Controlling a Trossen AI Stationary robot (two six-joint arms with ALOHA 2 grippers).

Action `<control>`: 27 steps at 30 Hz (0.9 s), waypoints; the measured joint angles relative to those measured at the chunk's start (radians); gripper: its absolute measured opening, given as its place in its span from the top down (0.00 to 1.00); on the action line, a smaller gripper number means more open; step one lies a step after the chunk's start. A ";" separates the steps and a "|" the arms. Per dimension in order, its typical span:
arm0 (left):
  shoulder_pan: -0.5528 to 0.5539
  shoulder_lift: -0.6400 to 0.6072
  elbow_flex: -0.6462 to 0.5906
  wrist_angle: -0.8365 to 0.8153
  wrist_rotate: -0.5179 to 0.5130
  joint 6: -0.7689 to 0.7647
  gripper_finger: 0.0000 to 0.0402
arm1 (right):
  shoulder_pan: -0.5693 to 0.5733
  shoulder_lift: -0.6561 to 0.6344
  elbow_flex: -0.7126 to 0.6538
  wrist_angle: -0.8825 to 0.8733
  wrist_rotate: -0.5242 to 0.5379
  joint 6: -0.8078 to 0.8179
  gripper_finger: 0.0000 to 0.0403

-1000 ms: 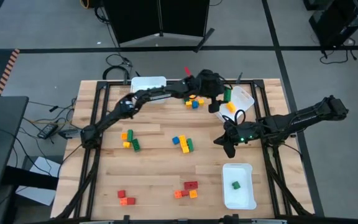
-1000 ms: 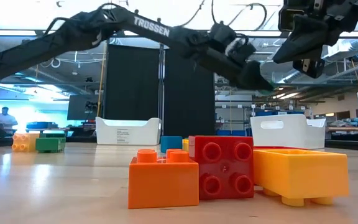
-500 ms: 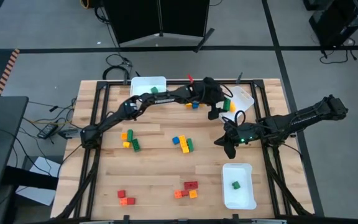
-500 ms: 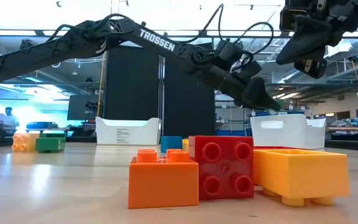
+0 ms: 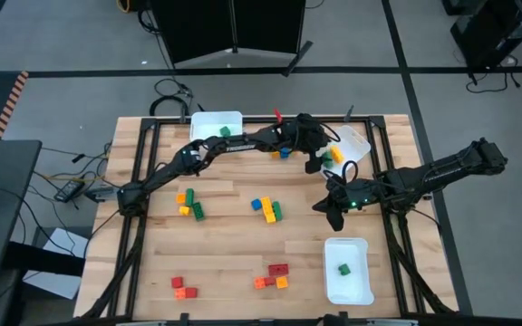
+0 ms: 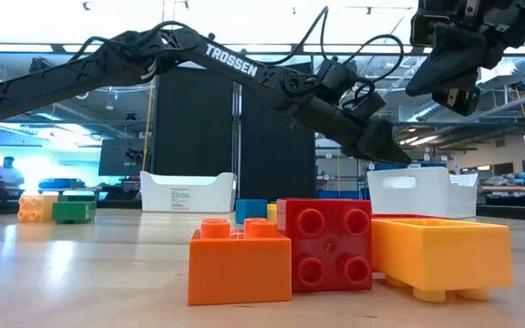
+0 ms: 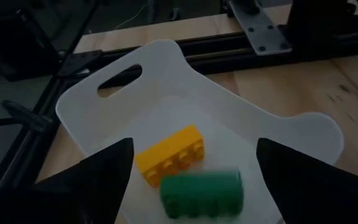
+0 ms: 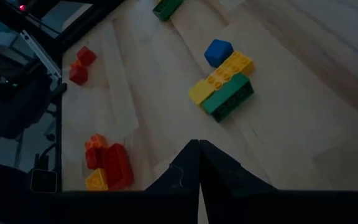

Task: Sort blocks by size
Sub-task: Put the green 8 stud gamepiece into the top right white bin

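Note:
My left gripper point(image 7: 192, 152) hangs open over the far right white bin point(image 7: 166, 74), its fingers well apart. Between and below them a long green block point(image 7: 201, 194) shows blurred, clear of both fingers, beside a long yellow block point(image 7: 169, 155) that lies on the bin's floor. In the high view this gripper point(image 5: 323, 158) is at the bin's point(image 5: 356, 143) left rim. My right gripper point(image 5: 333, 215) is shut and empty, hanging above the table right of centre, to the right of a blue, yellow and green cluster of blocks point(image 8: 224, 84).
A white bin point(image 5: 208, 119) at the far left holds a green block; another bin point(image 5: 347, 288) at the near right holds one too. Block clusters lie at the left point(image 5: 188, 204), centre point(image 5: 266, 208) and near edge point(image 5: 275, 274), point(image 5: 181, 288). Under the left arm lie a few more blocks point(image 5: 284, 151).
My left gripper has gone down toward the far right bin, opened wider and let go of the long green block, which has left its fingertips and dropped into the bin beside the yellow one.

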 joint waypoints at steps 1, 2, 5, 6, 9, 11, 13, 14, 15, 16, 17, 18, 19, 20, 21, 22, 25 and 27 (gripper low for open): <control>0.000 0.000 0.000 -0.001 -0.001 0.000 0.13 | 0.000 0.000 0.000 0.000 0.000 0.000 0.97; 0.000 0.000 0.000 -0.001 -0.002 0.000 0.13 | 0.000 0.000 0.000 0.000 0.000 0.000 0.98; 0.000 0.000 0.000 0.003 -0.002 0.000 0.13 | 0.000 0.000 0.000 -0.003 0.000 0.000 0.97; 0.000 0.000 0.000 0.002 -0.002 0.000 0.13 | 0.000 0.000 0.000 -0.003 0.000 0.000 0.97; 0.000 0.000 0.000 0.000 -0.016 0.000 0.13 | 0.000 0.000 0.000 -0.004 0.000 0.000 0.94; 0.000 -0.002 0.000 -0.001 -0.019 0.000 0.14 | 0.000 0.000 0.000 -0.005 0.000 0.000 0.94; 0.000 -0.002 0.005 -0.008 -0.019 0.000 0.16 | 0.000 0.000 0.000 -0.005 0.000 0.000 0.94; 0.000 -0.002 0.018 -0.032 -0.020 0.000 0.19 | 0.000 0.000 0.000 -0.005 0.000 0.000 0.95; 0.000 -0.002 0.021 -0.044 -0.021 0.000 0.21 | 0.000 0.000 0.000 -0.005 0.000 0.000 0.96; 0.000 -0.006 0.021 -0.037 -0.023 0.000 0.23 | 0.000 0.000 0.000 -0.006 0.000 0.000 0.96; 0.000 -0.017 0.020 -0.058 -0.025 0.000 0.26 | 0.000 0.000 0.000 -0.006 0.000 -0.001 0.97; 0.000 -0.024 0.021 -0.080 -0.027 0.000 0.29 | 0.000 0.000 0.000 -0.007 0.000 -0.001 0.98; 0.000 -0.031 0.023 -0.086 -0.035 0.000 0.32 | 0.000 0.000 0.000 -0.007 0.000 -0.001 0.98; 0.000 -0.044 0.021 -0.111 -0.044 0.000 0.35 | 0.000 0.000 0.000 -0.006 0.000 -0.001 0.98; 0.001 -0.055 0.020 -0.134 -0.052 0.000 0.38 | 0.000 0.000 0.000 -0.007 0.000 -0.001 0.97; 0.002 -0.070 0.020 -0.145 -0.059 0.000 0.40 | 0.000 0.000 0.000 -0.007 0.000 -0.001 0.97; 0.005 -0.111 0.020 -0.178 -0.077 0.000 0.48 | 0.000 0.000 0.000 -0.006 0.000 -0.001 0.94; 0.009 -0.139 0.020 -0.192 -0.083 0.000 0.52 | 0.000 0.000 0.000 -0.006 0.000 -0.002 0.93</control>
